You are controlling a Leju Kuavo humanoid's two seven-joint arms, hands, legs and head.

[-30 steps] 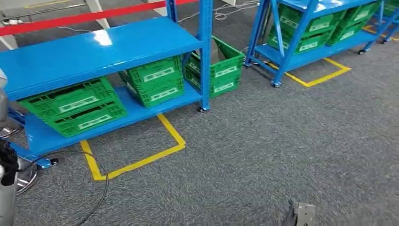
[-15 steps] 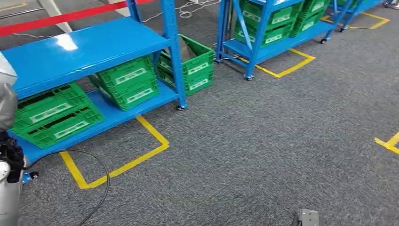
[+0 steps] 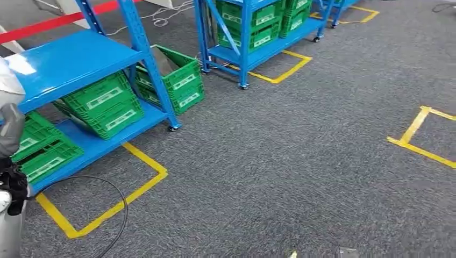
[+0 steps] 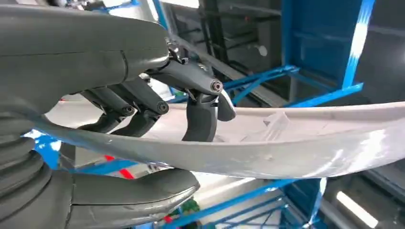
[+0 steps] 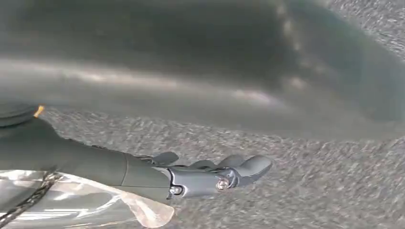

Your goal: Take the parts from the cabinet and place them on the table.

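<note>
Fingers of the left hand [image 4: 143, 100] are gripping a pale curved plastic part [image 4: 286, 143], the right hand [image 5: 191, 176] is open, carrying; next calls for finding the table.

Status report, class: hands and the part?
Left hand grips pale curved glossy part. Right hand over grey carpet, open. Black cable loops on floor.

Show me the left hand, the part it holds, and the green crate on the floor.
left hand [image 4: 143, 95], left wrist view, on the fingers.
part [image 4: 305, 143], left wrist view, on its pale curved body.
green crate [image 3: 180, 80], head view, on its front wall.
</note>
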